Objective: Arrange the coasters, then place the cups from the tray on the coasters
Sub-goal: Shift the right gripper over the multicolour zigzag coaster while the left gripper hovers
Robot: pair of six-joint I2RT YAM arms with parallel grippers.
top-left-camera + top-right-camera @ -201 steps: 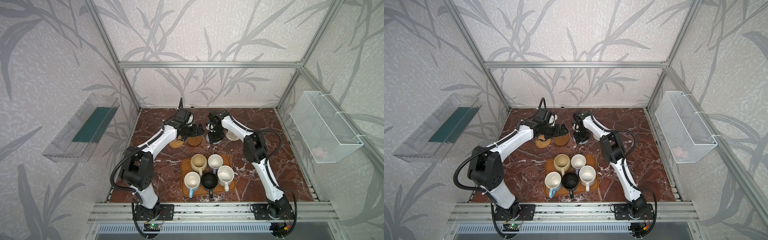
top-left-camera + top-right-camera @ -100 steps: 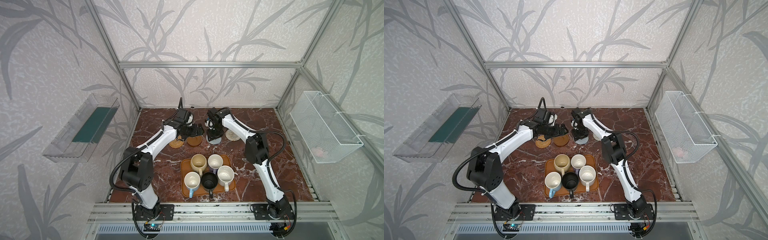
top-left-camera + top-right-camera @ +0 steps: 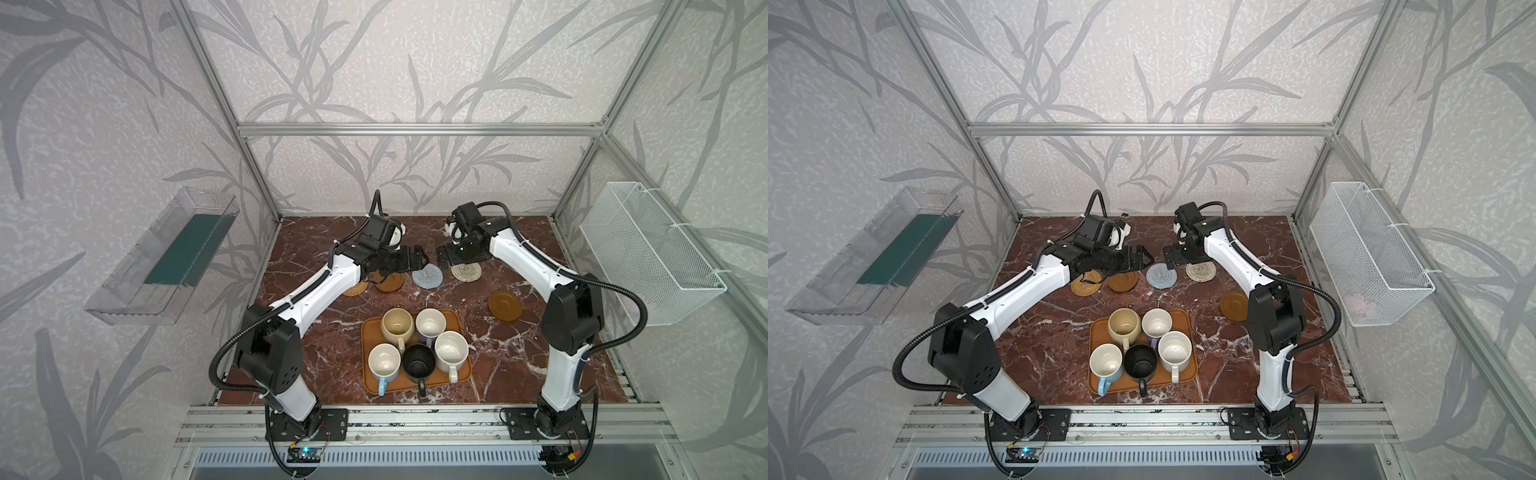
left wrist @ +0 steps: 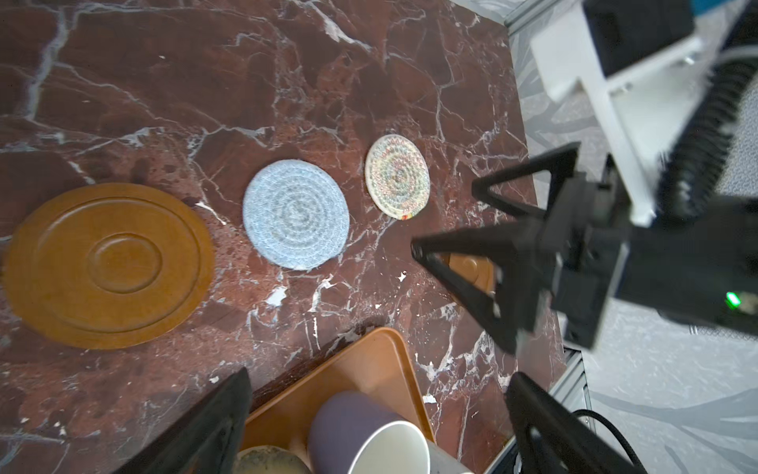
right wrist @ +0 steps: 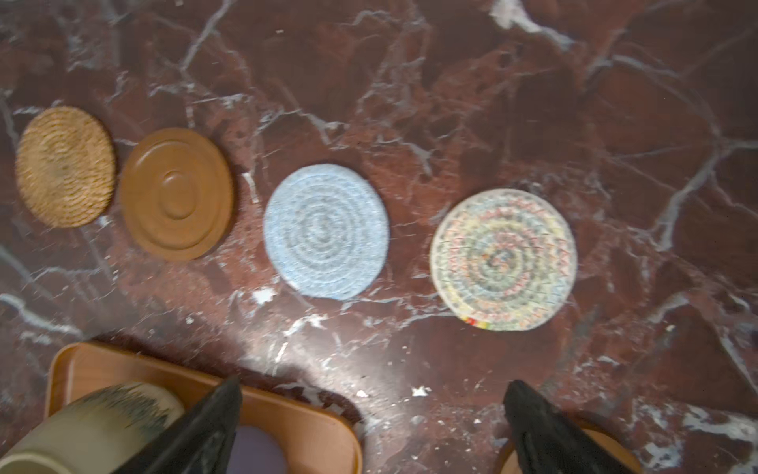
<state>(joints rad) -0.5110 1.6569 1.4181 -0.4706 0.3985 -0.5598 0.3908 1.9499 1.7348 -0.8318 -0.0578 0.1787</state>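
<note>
The red marble table (image 3: 519, 365) bears five coasters (image 3: 427, 276) and the orange-brown tray (image 3: 440, 384).

Leaf-patterned walls (image 3: 374, 62) enclose a red marble tabletop (image 3: 511, 365).

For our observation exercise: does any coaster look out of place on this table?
Yes. Four coasters lie in a row at the back, but one brown coaster sits alone, out of line, nearer the front and right of the tray.
</note>
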